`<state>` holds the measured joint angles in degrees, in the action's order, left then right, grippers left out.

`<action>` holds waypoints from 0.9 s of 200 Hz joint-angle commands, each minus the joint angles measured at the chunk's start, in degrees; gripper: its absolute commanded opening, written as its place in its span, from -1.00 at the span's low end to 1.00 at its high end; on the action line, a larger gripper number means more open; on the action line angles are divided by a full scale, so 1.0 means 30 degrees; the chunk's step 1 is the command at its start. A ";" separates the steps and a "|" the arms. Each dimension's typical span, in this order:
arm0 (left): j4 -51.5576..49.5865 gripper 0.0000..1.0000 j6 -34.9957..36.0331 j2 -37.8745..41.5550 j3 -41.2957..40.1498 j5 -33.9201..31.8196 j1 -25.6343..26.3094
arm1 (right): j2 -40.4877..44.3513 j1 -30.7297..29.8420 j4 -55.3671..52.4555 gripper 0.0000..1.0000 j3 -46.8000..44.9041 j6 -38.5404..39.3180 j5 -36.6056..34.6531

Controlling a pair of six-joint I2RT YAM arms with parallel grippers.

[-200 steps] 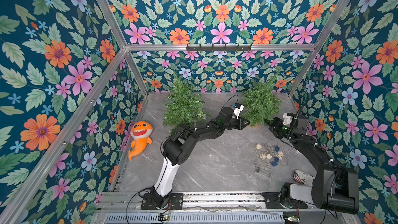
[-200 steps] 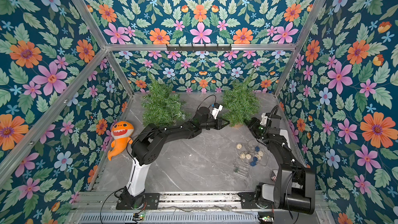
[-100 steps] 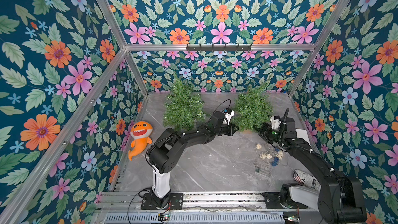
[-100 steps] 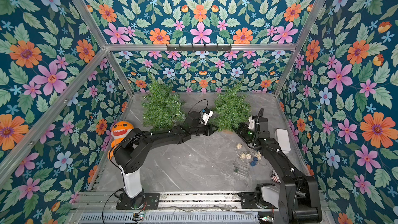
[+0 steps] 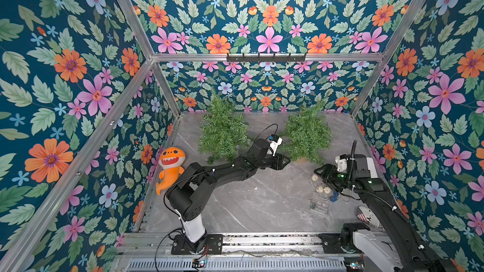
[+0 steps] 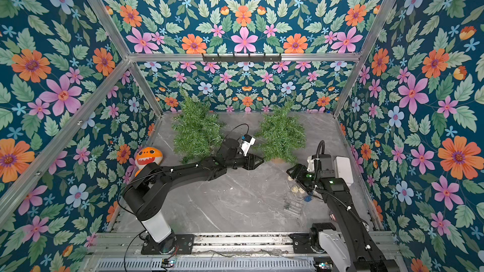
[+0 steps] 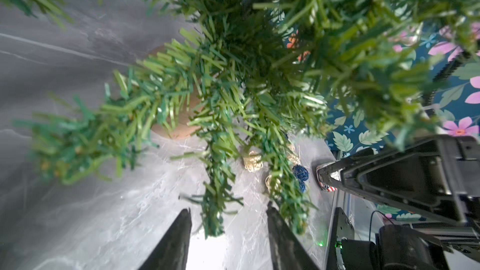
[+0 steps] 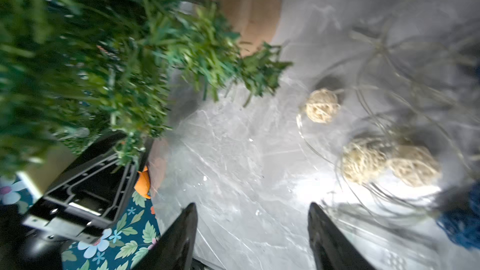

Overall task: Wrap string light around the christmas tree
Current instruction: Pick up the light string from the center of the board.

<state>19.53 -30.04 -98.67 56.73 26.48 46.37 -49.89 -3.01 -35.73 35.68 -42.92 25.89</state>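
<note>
String light (image 5: 321,189) judged limp, light, tangly; best taken by its wire. Left end effector (image 7: 228,212), right end effector (image 8: 252,210) seen released.

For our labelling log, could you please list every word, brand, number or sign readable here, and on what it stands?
No text is readable.
Flag-patterned cloth: dark marks, too small to read.
Clear battery box: no legible print.

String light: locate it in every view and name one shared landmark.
Top view: string light on the table, before the wooden tree base.
Top view: same place.
Left wrist: past the hanging branches.
Right wrist: wicker balls near that base.
Shared landmark: wooden tree base.
</note>
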 commanded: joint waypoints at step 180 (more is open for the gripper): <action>-0.0323 0.02 0.1878 0.5537 -0.5175 -0.3264 0.2268 | -0.5020 -0.7296 0.4465 0.05 -0.2451 -0.6013 -0.7357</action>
<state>16.84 -23.99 -82.78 41.65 17.91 52.99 -63.07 -24.91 -27.83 29.15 -56.84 6.24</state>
